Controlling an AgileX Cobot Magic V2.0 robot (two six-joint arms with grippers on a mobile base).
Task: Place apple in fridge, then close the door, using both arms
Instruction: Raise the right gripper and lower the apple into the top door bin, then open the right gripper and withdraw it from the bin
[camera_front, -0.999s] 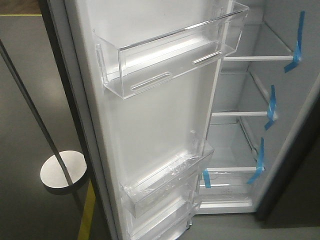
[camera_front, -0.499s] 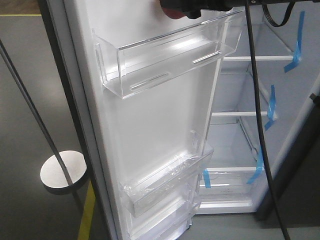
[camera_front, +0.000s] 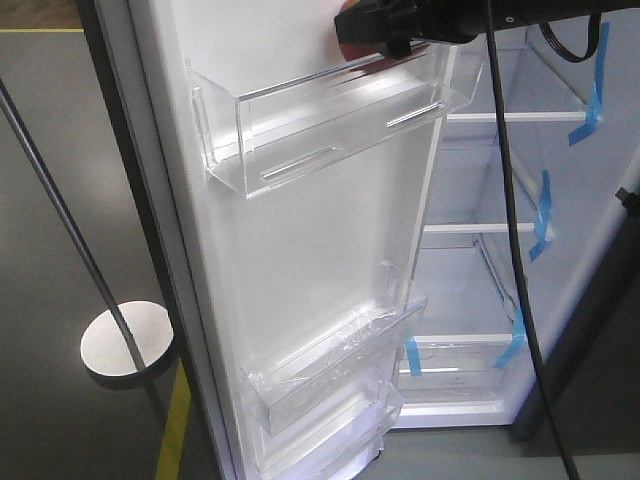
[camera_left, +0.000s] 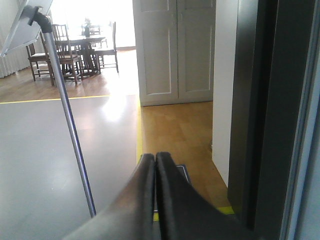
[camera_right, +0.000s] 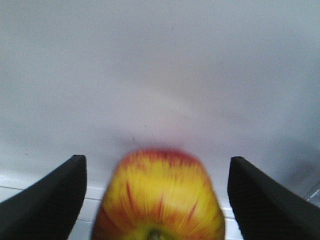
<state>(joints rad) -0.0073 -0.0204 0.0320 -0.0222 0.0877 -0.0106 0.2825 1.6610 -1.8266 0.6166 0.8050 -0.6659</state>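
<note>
- The right hand (camera_right: 156, 158) has its two black fingers (camera_right: 50, 197) spread wide apart.
- The apple (camera_right: 160, 200) sits between them, red-streaked yellow with the stem dimple facing the wrist camera, and it is blurred.
- A strip of white shows between the apple and each finger, so no contact is visible in that view.
- Behind the apple is a plain white surface.
- In the front view this hand is at the top of the frame, just above the rim of the upper bin (camera_front: 300, 130), over the bin's right part. A sliver of red shows at the hand's left edge.
- The door (camera_front: 320, 250) stands open with its white inner face towards the camera. The upper bin is clear plastic, and more clear lower bins (camera_front: 330, 370) sit near the bottom.
- To the right, the fridge (camera_front: 470, 280) shows its white inside, with clear shelves (camera_front: 480, 228) and blue tape (camera_front: 543, 215) strips along the right wall.
- A black cable (camera_front: 512, 220) hangs down from the top of the frame, in front of the shelves.
- The left hand (camera_left: 155, 156) has its fingers pressed together, with nothing between them. It points out over grey floor (camera_left: 50, 165) towards a dining table (camera_left: 85, 42) with chairs and white cupboard doors (camera_left: 175, 50).
- A stand (camera_front: 125, 345) with a round base and a slanted pole is on the floor left of the door.
</note>
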